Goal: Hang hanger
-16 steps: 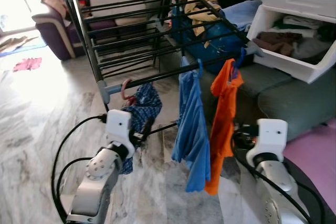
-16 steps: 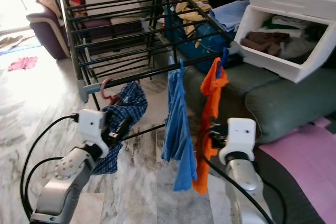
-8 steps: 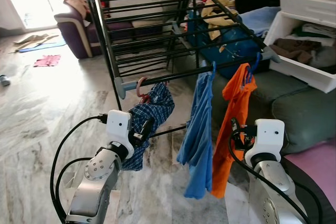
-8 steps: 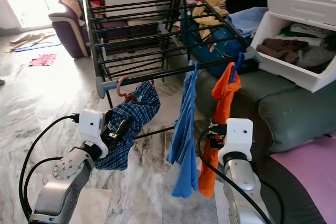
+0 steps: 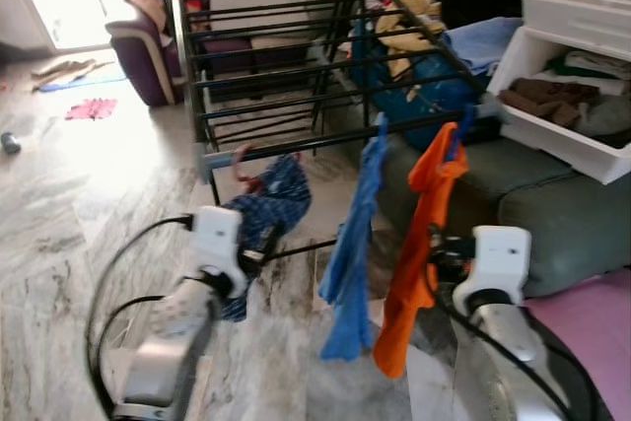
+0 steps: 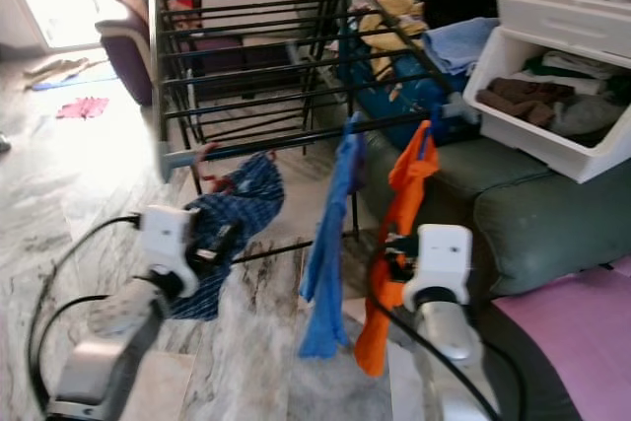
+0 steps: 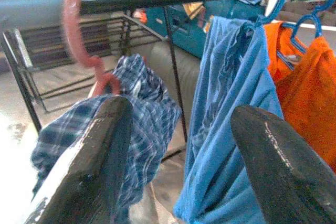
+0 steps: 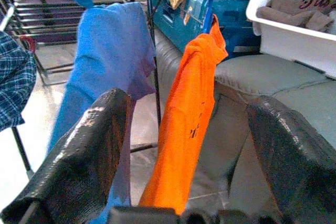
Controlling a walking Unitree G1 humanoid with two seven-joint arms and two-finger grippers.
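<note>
I've got the pink hanger (image 7: pixel 79 22) hooked over the front rail of the black drying rack (image 5: pixel 296 66), the plaid shirt (image 5: pixel 271 209) drooping off it, with a blue shirt (image 5: pixel 357 234) and an orange shirt (image 5: pixel 419 244) hanging further along. My left gripper (image 7: pixel 178 145) sits right in front of the plaid shirt, fingers spread wide and holding nothing. My right gripper (image 8: pixel 184 156) faces the orange shirt, fingers spread wide too.

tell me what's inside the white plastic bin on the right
The white plastic bin holds folded clothes: a dark brown piece in front, grey fabric beside it, something green behind. Whatever lies lower is covered by its front wall.
</note>
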